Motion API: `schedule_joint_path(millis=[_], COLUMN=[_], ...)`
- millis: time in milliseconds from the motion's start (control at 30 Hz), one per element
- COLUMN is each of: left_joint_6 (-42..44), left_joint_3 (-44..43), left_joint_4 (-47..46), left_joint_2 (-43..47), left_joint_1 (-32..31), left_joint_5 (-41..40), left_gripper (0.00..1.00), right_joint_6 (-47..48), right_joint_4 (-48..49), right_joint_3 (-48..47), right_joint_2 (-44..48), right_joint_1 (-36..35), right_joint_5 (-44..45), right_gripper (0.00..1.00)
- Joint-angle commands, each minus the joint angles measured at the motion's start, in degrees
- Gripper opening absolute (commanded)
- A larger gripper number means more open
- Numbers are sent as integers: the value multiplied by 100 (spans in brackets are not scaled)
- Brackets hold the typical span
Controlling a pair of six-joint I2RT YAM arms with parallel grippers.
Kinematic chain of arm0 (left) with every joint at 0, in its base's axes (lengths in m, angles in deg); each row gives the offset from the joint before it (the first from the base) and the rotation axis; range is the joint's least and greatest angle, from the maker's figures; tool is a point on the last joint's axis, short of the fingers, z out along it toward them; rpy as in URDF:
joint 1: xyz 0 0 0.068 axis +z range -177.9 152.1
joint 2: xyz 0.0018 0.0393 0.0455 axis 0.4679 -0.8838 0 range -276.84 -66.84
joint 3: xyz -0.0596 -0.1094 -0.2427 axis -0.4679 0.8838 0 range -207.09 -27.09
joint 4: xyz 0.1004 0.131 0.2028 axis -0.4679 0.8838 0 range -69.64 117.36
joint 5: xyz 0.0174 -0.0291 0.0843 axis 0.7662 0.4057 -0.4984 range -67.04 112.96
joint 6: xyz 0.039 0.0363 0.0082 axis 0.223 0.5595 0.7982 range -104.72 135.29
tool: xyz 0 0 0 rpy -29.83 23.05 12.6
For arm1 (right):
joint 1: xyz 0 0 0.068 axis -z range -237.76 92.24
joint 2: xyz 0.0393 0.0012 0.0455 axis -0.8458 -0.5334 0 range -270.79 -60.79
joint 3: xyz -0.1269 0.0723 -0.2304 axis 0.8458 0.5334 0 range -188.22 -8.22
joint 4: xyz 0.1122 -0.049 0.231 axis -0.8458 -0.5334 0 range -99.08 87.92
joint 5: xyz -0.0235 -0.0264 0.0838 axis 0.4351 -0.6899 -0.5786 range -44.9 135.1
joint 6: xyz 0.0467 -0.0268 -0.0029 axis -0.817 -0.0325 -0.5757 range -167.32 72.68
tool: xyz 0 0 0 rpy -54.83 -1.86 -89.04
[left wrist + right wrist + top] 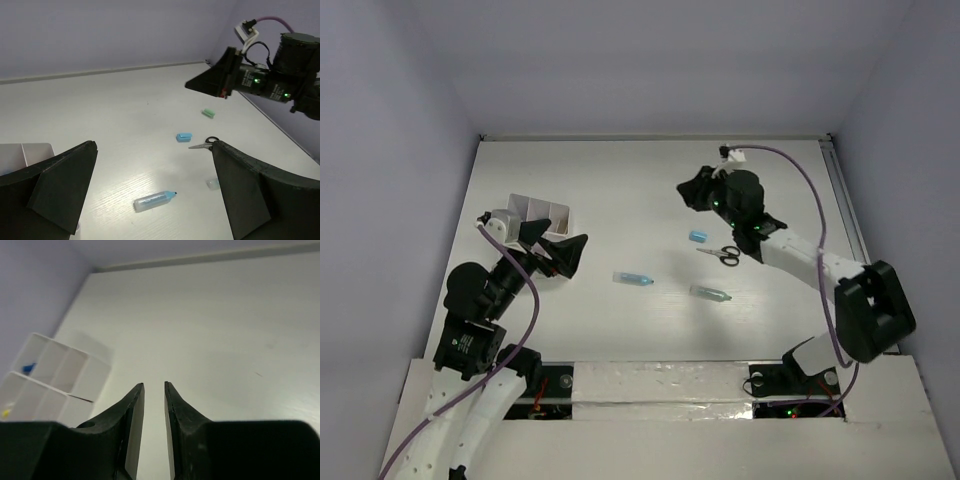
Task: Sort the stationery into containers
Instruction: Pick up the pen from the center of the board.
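The white divided box (546,212) stands at the left; in the right wrist view (55,380) a blue piece (29,368) and a yellow piece (6,413) lie in its compartments. My left gripper (560,246) is open wide and empty beside the box. In the left wrist view (154,149) a clear marker with a blue tip (154,200) lies on the table below the spread fingers. A blue piece (697,237), the scissors (725,254) and a clear greenish marker (710,293) lie mid-table. My right gripper (692,190) hovers empty, its jaws a narrow gap apart (154,385).
A small green piece (208,113) lies under the right arm, seen only in the left wrist view. In that view the clear greenish marker is partly hidden behind the left gripper's right finger. Purple walls enclose the table on three sides.
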Motion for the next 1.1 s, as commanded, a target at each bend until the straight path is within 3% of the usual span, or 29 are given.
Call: schedule_joint_path(millis=[0, 167, 300, 400, 567, 700, 800, 900, 1067], left_joint_6=[-19, -1, 16, 42, 25, -10, -19, -28, 16], left_joint_3=[2, -16, -16, -25, 2, -7, -16, -16, -51], left_joint_4=[-258, -188, -118, -74, -65, -21, 5, 40, 129], left_joint_2=[-99, -117, -21, 67, 59, -169, -398, -731, -1460], left_joint_1=[33, 33, -20, -81, -195, -195, -195, -195, -256], left_joint_5=[60, 60, -19, -89, -107, 25, 25, 51, -37], left_gripper=[99, 99, 99, 99, 99, 99, 99, 99, 99], right_joint_6=[400, 408, 532, 567, 637, 795, 909, 919, 787], right_joint_4=[-1961, -2923, -3335, -3451, -2906, -3275, -3416, -3512, -3197], right_joint_3=[424, 741, 680, 609, 820, 574, 478, 460, 802], right_joint_2=[582, 681, 259, 4, 249, 460, 566, 706, 1356], right_joint_1=[429, 1642, 1960, 1961, 1961, 1540, 1048, 661, 660], right_joint_5=[721, 968, 854, 897, -165, -87, -447, -254, -561], right_gripper=[28, 27, 31, 34, 35, 36, 36, 36, 36])
